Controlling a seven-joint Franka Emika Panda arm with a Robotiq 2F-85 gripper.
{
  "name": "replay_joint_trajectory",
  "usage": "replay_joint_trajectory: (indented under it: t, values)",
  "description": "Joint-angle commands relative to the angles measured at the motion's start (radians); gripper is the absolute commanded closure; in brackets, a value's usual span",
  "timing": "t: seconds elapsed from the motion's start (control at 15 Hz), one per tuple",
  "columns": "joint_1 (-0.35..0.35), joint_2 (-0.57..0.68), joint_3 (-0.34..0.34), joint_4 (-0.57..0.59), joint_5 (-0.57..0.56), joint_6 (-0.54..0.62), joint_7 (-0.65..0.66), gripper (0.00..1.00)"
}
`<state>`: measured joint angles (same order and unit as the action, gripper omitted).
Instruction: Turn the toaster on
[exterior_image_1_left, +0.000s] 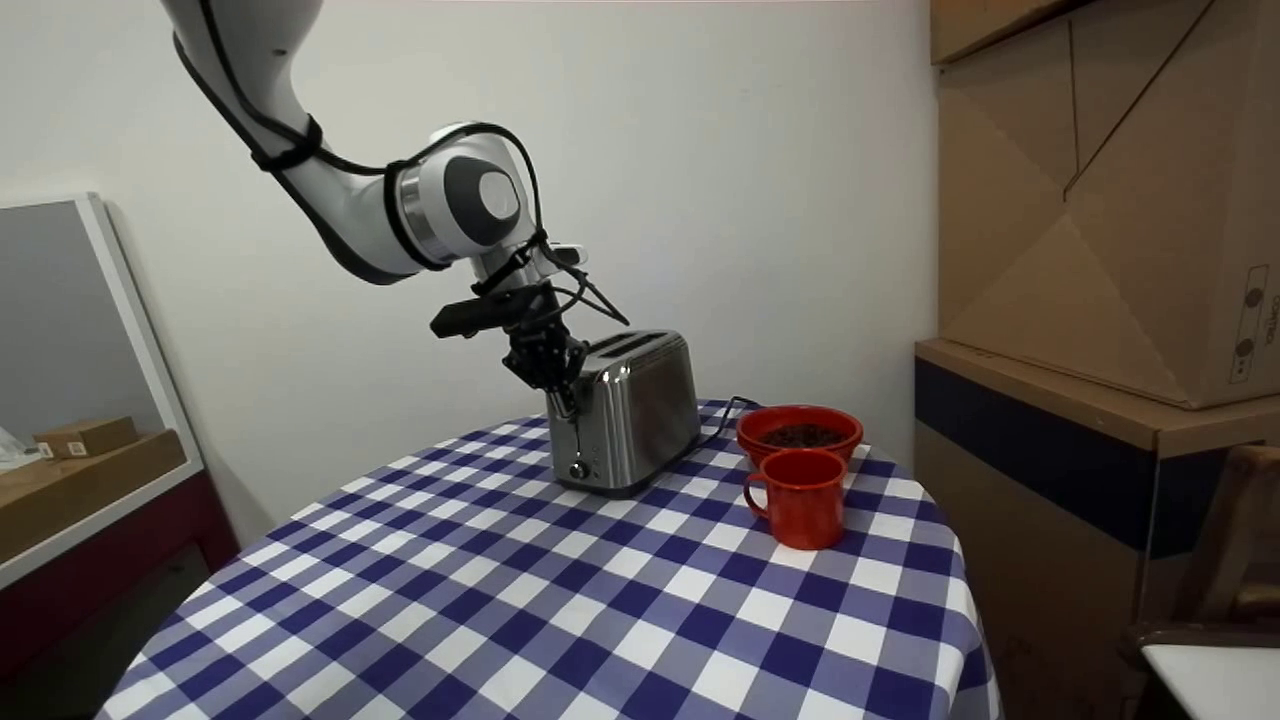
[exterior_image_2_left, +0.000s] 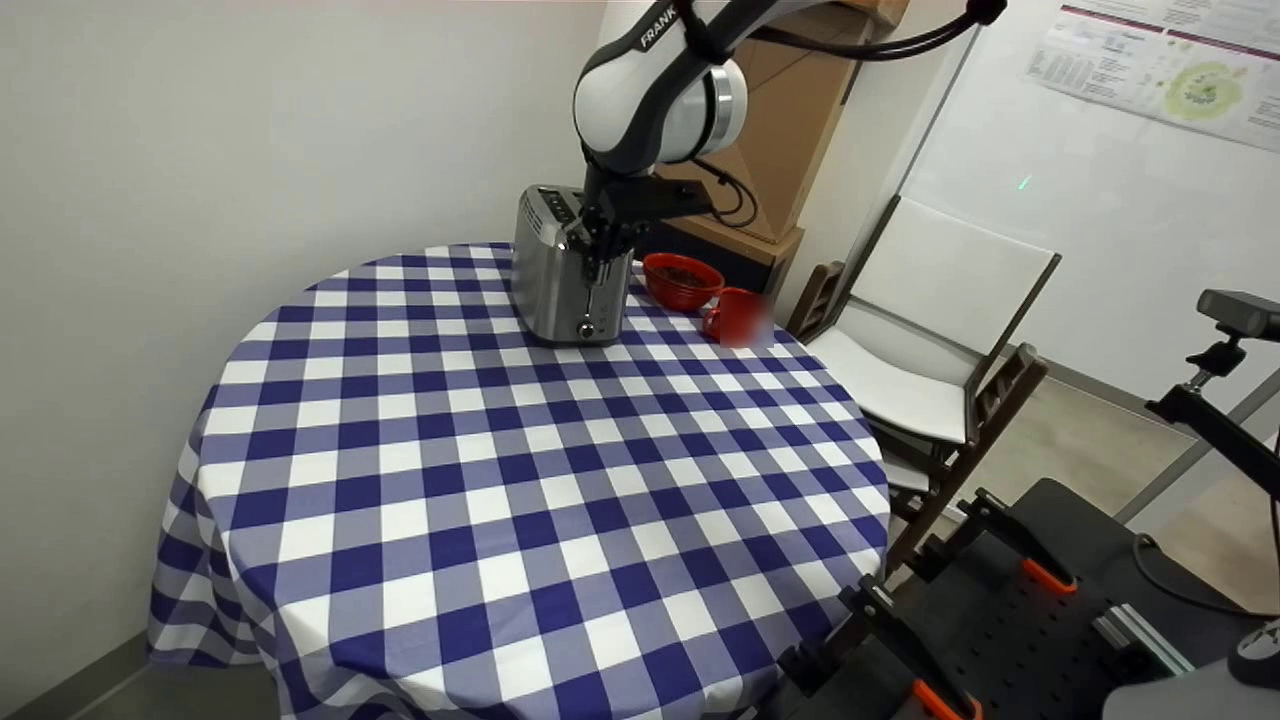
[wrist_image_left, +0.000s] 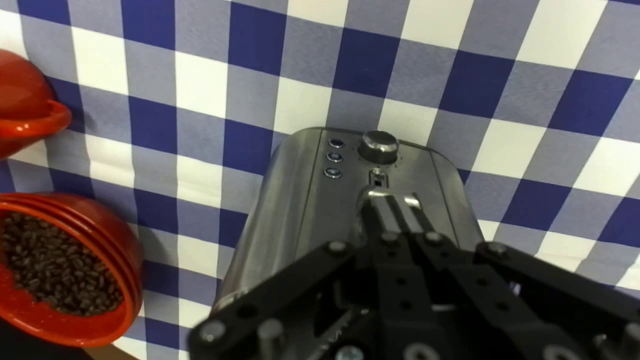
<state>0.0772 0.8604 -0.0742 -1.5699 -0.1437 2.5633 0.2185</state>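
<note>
The silver toaster (exterior_image_1_left: 652, 412) stands upright on the checkered table. It also shows in an exterior view (exterior_image_2_left: 546, 285) and in the wrist view (wrist_image_left: 332, 215). Its control end has a round knob (wrist_image_left: 379, 146), several small buttons (wrist_image_left: 334, 157) and a vertical lever slot. My gripper (wrist_image_left: 398, 210) is shut, its fingertips close together at the shiny lever (wrist_image_left: 371, 192), which they partly cover. In both exterior views the gripper (exterior_image_1_left: 566, 408) points down against the upper part of this end, above the knob (exterior_image_2_left: 586, 330). Whether the fingertips press on the lever is hidden.
A red mug (exterior_image_1_left: 806, 505) and a red bowl (exterior_image_1_left: 845, 432) of dark beans stand beside the toaster. The toaster's black cord (exterior_image_1_left: 722, 425) runs behind it. The wall (exterior_image_1_left: 760, 200) is behind the table (exterior_image_1_left: 480, 600). Cardboard boxes (exterior_image_1_left: 1090, 230) and a chair (exterior_image_2_left: 940, 290) stand beyond.
</note>
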Motion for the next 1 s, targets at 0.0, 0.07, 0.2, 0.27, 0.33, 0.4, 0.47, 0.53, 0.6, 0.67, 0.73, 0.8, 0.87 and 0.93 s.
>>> replay_joint_trajectory:
  t: [0.0, 0.07, 0.2, 0.27, 0.33, 0.4, 0.47, 0.53, 0.6, 0.67, 0.73, 0.8, 0.87, 0.93]
  values:
    - [0.007, 0.061, -0.015, 0.064, 0.020, -0.012, -0.003, 1.00]
    - [0.006, 0.071, -0.015, 0.072, 0.020, -0.011, -0.004, 1.00]
    - [0.005, 0.092, -0.013, 0.087, 0.020, -0.008, -0.009, 1.00]
    - [0.006, 0.102, -0.015, 0.095, 0.019, -0.008, -0.010, 1.00]
    - [0.005, 0.117, -0.013, 0.105, 0.020, -0.007, -0.011, 1.00]
    - [0.005, 0.132, -0.012, 0.115, 0.020, -0.005, -0.012, 1.00]
    - [0.007, 0.148, -0.012, 0.128, 0.020, -0.003, -0.012, 1.00]
    - [0.009, 0.165, -0.013, 0.140, 0.018, -0.001, -0.012, 1.00]
    - [0.011, 0.183, -0.013, 0.153, 0.017, 0.000, -0.014, 1.00]
    - [0.013, 0.197, -0.012, 0.165, 0.016, -0.001, -0.015, 1.00]
    - [0.014, 0.209, -0.012, 0.176, 0.015, -0.002, -0.017, 1.00]
    - [0.014, 0.211, -0.012, 0.183, 0.015, -0.009, -0.019, 1.00]
    - [0.015, 0.213, -0.013, 0.186, 0.014, -0.017, -0.017, 1.00]
    - [0.015, 0.210, -0.010, 0.187, 0.016, -0.023, -0.018, 1.00]
